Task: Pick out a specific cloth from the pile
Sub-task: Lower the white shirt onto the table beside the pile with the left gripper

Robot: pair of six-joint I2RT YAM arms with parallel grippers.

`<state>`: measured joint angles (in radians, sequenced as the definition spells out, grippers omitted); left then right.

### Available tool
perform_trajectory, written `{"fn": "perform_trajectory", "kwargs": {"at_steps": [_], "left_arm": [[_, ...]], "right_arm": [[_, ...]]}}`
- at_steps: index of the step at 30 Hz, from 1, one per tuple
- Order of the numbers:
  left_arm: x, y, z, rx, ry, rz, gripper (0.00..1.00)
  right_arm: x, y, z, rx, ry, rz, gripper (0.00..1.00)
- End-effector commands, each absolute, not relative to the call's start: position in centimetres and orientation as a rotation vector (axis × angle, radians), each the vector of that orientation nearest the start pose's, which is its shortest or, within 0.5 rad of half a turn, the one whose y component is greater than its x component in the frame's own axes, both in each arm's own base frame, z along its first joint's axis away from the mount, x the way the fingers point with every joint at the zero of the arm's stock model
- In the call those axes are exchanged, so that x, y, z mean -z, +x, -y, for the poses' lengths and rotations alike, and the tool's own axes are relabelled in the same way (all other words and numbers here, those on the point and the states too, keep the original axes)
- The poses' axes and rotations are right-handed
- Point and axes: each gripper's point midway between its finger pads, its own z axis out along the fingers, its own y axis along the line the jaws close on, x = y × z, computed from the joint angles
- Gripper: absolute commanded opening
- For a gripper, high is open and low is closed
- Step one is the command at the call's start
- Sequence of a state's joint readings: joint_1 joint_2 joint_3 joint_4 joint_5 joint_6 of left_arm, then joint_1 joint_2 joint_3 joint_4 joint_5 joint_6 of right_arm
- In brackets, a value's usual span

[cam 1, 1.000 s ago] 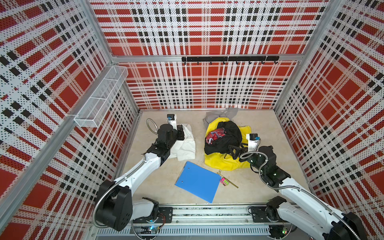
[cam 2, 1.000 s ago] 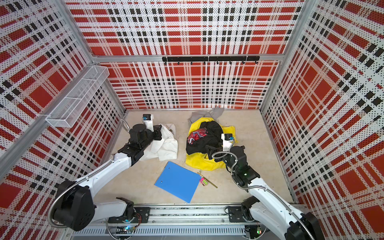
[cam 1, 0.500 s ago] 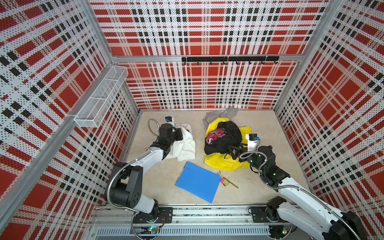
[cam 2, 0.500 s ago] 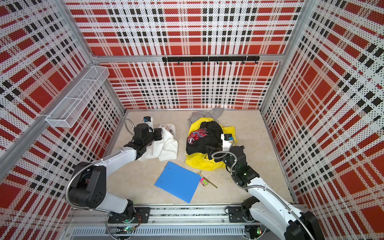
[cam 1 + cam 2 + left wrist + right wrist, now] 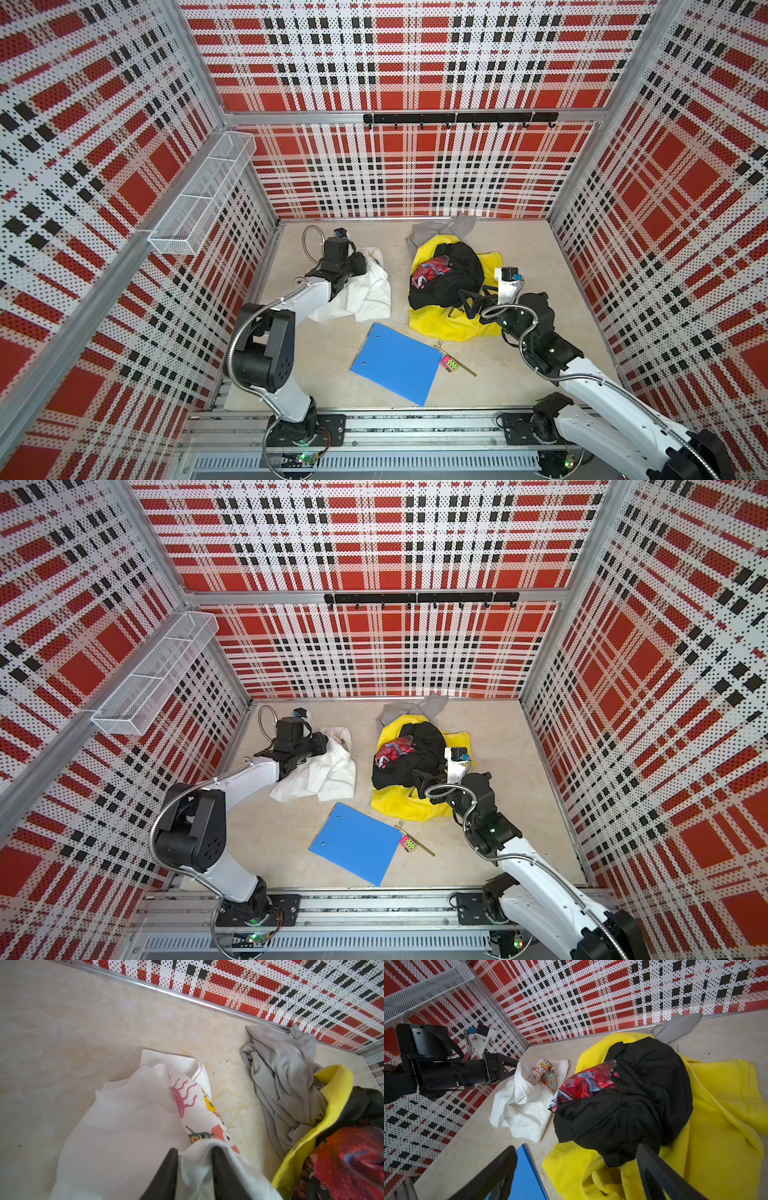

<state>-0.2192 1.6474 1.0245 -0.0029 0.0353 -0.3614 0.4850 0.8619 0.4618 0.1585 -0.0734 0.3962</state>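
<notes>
On the left wall hangs a white wire basket (image 5: 199, 195). Just right of it, toward the far left of the table (image 5: 332, 353), the left gripper (image 5: 359, 264) reaches low over the cloth (image 5: 370, 291). In the left wrist view its fingers (image 5: 220, 1167) stand parted with a white fold of the cloth (image 5: 128, 1126) bulging up between them (whether they press that fold or merely flank it cannot be told). The cloth lies crumpled on the table, mostly white, with a strip of its print in pink, yellow and green turned up at its far end.

Nearer and to the right lies a flat blue folder (image 5: 395, 363), and beside its right corner a small pink-and-green block (image 5: 450, 364).

A strip of bare table separates the cloth from the pile (image 5: 449, 282) on the right. A yellow garment (image 5: 449, 328) lies lowest, a black garment (image 5: 461, 270) is heaped on it, and a red-patterned garment (image 5: 428, 268) is tucked into the black one's left side. A grey garment (image 5: 444, 228) lies against the far wall.

The right gripper (image 5: 471, 301) hovers at the near edge of the pile, jaws spread wide and empty.
</notes>
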Motion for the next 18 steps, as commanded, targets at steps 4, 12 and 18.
{"fn": "perform_trajectory", "kwargs": {"at_steps": [4, 12, 18], "left_arm": [[-11.5, 43.9, 10.1, 0.3, -0.14, -2.336, 0.5], [-7.0, 43.2, 13.1, 0.314, -0.074, -2.442, 0.7], [-4.9, 43.4, 12.4, 0.291, -0.122, -2.463, 0.71]], "right_arm": [[-22.3, 29.1, -16.8, -0.686, -0.138, -1.825, 0.96], [-22.4, 29.1, -16.7, -0.674, -0.141, -1.831, 0.96], [-22.0, 29.2, -16.6, -0.664, -0.14, -1.843, 0.96]]}}
